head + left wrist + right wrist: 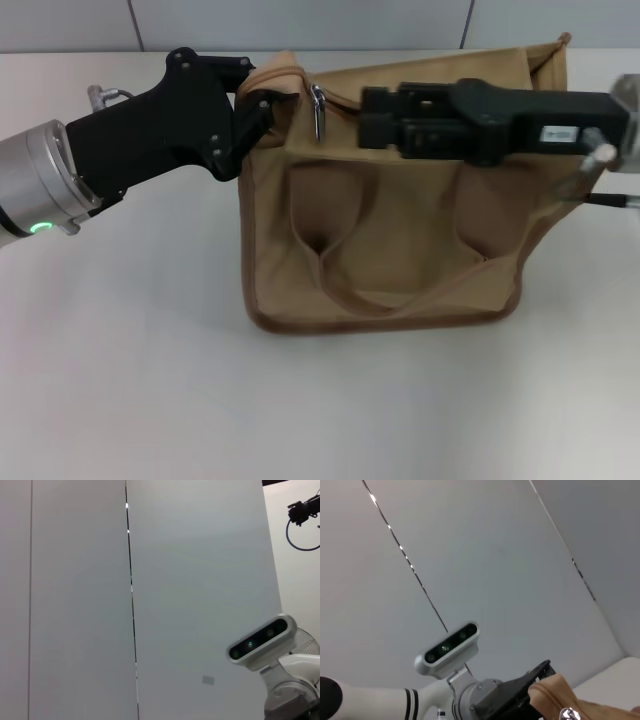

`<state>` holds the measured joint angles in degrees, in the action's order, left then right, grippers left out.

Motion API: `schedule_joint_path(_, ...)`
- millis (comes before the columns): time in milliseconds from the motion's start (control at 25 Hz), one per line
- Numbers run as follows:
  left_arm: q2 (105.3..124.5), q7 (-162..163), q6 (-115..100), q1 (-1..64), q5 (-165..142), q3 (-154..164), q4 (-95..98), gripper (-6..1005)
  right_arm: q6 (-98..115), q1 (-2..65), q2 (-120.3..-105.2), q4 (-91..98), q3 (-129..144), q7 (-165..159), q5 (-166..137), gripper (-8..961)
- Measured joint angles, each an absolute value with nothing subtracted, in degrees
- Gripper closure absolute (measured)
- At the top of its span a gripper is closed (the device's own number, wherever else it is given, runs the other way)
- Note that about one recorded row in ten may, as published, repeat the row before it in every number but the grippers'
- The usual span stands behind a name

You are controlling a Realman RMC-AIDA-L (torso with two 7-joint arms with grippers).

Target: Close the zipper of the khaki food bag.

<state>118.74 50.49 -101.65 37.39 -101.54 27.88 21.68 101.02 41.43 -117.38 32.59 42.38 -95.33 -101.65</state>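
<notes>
The khaki food bag (pixel 400 230) stands on the white table in the head view, one handle strap (pixel 380 300) hanging down its front. My left gripper (pixel 258 103) is shut on the bag's top left corner. The zipper's silver pull tab (pixel 318 110) hangs at the bag's top edge near that corner. My right gripper (pixel 364 116) reaches in from the right along the top edge, its tip just right of the tab. It hides most of the zipper line. The right wrist view shows the bag's corner (pixel 552 692), the tab (pixel 567 713) and the left gripper (pixel 520 692).
The white table (pixel 150 380) spreads in front of and left of the bag. A grey panelled wall stands behind it. The left wrist view shows the wall, the robot's head camera (pixel 259 639) and, at the top right, a small black robot arm with a blue cable.
</notes>
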Motion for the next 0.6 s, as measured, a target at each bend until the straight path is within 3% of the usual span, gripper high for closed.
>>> schedule_joint_path(40, 118.74, 50.5, -101.7, 37.5, -101.4, 27.9, 21.6, 982, 100.4, 41.9, -117.63, 32.6, 42.9, -95.5, -101.6, 214)
schedule_joint_path(240, 118.75, 50.5, -101.7, 37.7, -101.4, 27.9, 21.6, 976, 98.0, 43.4, -118.38, 32.6, 45.7, -96.7, -101.6, 440)
schedule_joint_path(600, 118.89, 49.9, -102.3, 39.5, -101.3, 27.8, 18.8, 964, 94.4, 44.2, -119.11, 31.7, 46.9, -97.5, -101.1, 474)
